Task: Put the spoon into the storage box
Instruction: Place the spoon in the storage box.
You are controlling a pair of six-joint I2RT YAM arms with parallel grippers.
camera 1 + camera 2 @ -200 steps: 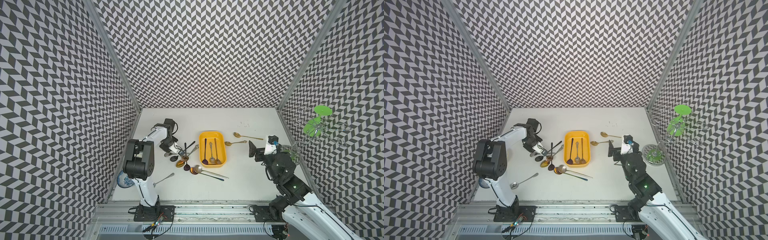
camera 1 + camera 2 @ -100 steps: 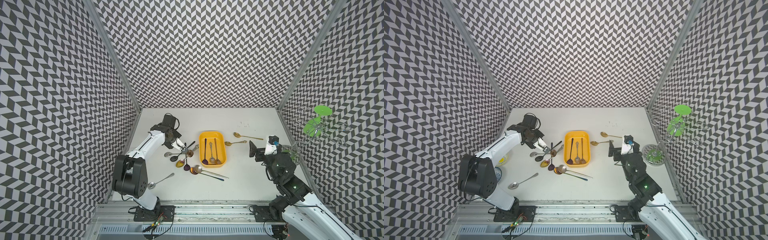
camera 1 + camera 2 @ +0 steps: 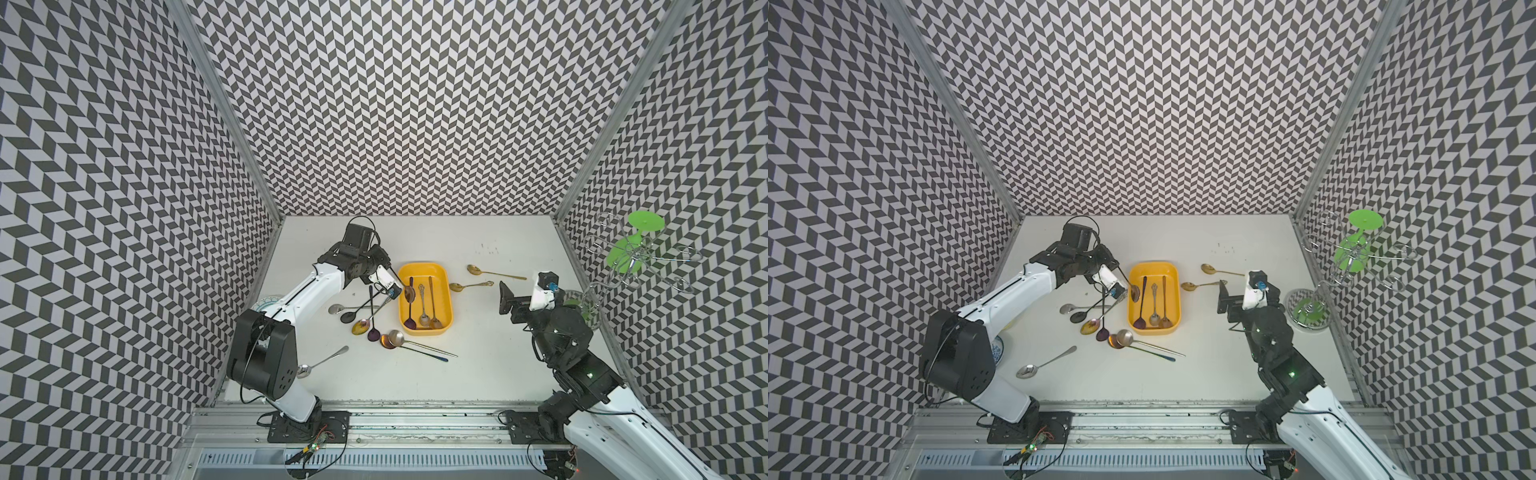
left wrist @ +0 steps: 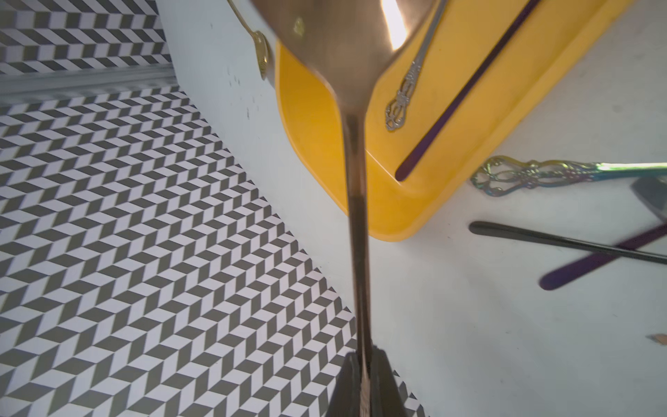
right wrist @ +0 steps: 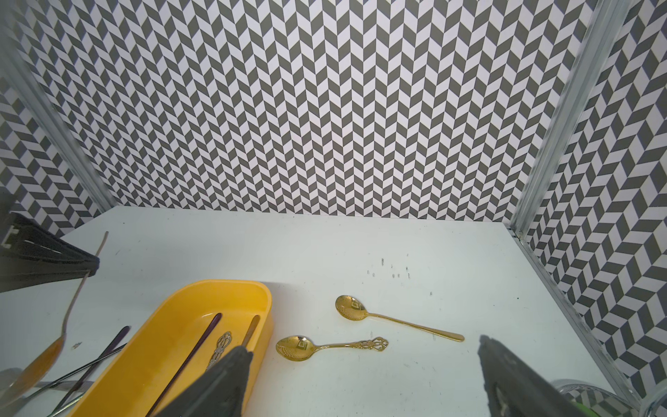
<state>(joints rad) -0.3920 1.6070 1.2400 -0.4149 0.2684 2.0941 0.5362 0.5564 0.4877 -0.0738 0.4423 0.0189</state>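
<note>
My left gripper is shut on the handle of a bronze spoon, which hangs clear of the table, tilted with its bowl lower. In both top views the bowl sits at the left rim of the yellow storage box. The box holds three spoons lying lengthwise. In the right wrist view the held spoon shows left of the box. My right gripper stands open and empty to the right of the box.
Several loose spoons lie crossed left of the box, two more in front of it, and a silver one nearer the front. Two gold spoons lie right of the box. A patterned plate sits far left, a wire rack far right.
My left arm has lifted the bronze spoon out of the pile and carried it right to the box's left rim. The right arm has not moved.
</note>
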